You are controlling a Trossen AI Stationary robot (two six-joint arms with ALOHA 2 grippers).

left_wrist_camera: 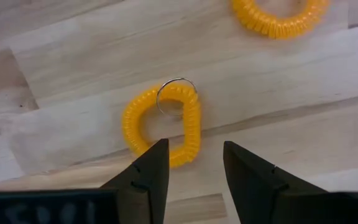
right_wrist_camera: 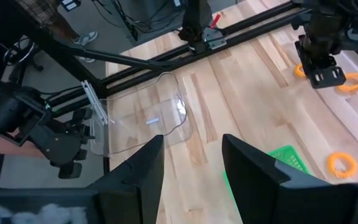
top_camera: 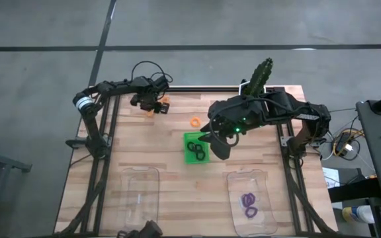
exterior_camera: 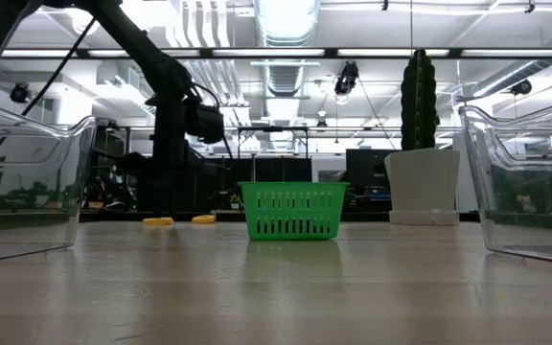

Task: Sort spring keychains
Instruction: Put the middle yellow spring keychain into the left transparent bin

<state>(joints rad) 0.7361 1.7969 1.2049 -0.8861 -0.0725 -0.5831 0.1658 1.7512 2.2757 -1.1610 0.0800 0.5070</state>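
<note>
Two orange spring keychains lie flat on the table near its far left: one (left_wrist_camera: 163, 124) carrying a metal ring, the other (left_wrist_camera: 278, 15) beside it. My left gripper (left_wrist_camera: 194, 165) is open just above the ringed one (top_camera: 152, 111), with a finger on either side of one end. A third orange keychain (top_camera: 194, 121) lies alone farther right. Black keychains (top_camera: 195, 149) sit in the green tray (top_camera: 188, 158). Purple keychains (top_camera: 249, 203) lie in the right clear container (top_camera: 233, 211). My right gripper (top_camera: 217, 142) is open, over the tray's right side.
An empty clear container (top_camera: 141, 192) stands near the table's near left. A potted cactus (top_camera: 260, 76) stands at the far edge, behind my right arm. Bare wood lies between the tray and the two containers. In the low view the tray (exterior_camera: 292, 211) sits mid-table.
</note>
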